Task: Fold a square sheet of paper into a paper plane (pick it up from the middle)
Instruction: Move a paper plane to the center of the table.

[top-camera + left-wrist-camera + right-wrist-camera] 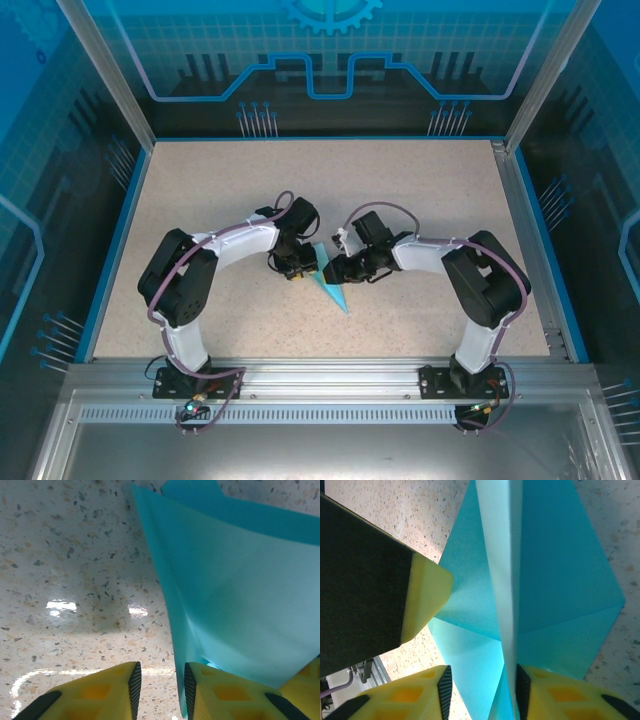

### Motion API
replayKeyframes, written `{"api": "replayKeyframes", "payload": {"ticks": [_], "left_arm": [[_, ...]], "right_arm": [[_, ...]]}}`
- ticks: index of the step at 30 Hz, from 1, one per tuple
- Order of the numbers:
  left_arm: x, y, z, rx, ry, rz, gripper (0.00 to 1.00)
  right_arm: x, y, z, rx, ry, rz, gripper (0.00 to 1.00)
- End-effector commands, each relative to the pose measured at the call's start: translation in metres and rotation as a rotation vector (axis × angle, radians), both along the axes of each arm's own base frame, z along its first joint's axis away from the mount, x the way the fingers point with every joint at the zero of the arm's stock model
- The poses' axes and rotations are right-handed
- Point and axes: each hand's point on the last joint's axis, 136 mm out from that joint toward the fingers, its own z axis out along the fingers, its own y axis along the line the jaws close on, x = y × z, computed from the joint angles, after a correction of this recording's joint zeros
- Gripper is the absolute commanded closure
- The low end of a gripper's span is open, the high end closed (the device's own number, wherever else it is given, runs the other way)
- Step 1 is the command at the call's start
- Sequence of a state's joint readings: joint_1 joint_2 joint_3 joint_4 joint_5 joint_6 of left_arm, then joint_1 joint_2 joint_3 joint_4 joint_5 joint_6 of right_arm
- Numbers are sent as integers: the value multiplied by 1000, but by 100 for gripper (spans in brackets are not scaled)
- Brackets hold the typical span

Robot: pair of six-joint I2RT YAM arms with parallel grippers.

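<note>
Blue paper plane [331,286] lies mid-table [250,180], its top end visible between the grippers from overhead, while wrist cameras catch the left gripper [160,690] spread beside its edge and the right gripper [482,690] spread astride its raised crease.

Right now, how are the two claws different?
The left claw has bare table showing in its gap, with the paper against just one finger. The right claw has the paper's raised fold standing in its gap. From above, the left claw reaches in from the paper's left, the right claw from its right. Both have yellow fingers and stand open at the paper.
</note>
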State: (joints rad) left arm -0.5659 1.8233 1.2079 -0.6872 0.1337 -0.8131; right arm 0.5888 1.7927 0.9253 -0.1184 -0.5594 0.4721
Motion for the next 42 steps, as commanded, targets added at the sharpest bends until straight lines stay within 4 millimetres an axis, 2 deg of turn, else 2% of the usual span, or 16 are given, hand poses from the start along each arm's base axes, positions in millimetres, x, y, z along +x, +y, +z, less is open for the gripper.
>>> {"api": "replayKeyframes", "payload": {"ticks": [1,8,14,19,25,28,34,42], "left_arm": [[-2,3,7,-3,-18,11,68],[2,3,16,-22,-62,22,68],[4,11,28,-15,-127,49,67],[8,28,47,20,-231,106,65],[10,47,60,71,-306,149,63],[9,50,58,78,-302,152,63],[7,51,55,78,-294,150,62],[4,59,52,79,-294,163,62]], "right_arm": [[-8,2,-10,-23,27,25,64],[-10,3,-17,-73,26,41,72],[-6,5,-5,-111,-18,38,91],[19,-11,19,-258,-143,-47,97],[55,-57,38,-559,-269,-241,98],[67,-59,40,-604,-273,-275,97],[80,-54,23,-670,-208,-309,96],[83,-49,-1,-716,-129,-316,93]]}}
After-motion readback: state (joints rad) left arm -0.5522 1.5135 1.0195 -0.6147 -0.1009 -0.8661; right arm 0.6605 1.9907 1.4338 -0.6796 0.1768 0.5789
